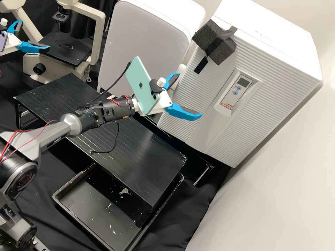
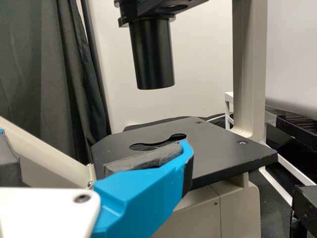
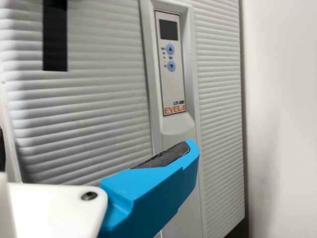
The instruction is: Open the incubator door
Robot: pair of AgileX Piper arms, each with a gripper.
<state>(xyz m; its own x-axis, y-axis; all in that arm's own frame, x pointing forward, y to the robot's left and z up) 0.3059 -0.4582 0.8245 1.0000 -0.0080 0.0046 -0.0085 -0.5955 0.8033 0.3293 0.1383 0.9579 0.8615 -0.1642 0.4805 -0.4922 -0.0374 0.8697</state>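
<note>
High view, scuffed black platform [image 1: 150, 164], pale wall [image 1: 275, 195], left hand [image 1: 35, 34] wide, right hand [image 1: 190, 94] wide

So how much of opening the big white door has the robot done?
Not much, it seems. The right hand is open in front of the door, so getting close looks done. Nothing is gripped: the left hand is open by the microscope. The door looks shut, so pulling it open is left.

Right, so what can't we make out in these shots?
- Display reading: too small and dark, high view
- Part of incubator front: behind right tool, right wrist view
- Top of microscope: cut by high view's upper edge
- Part of tray: under black shelf, high view
</note>
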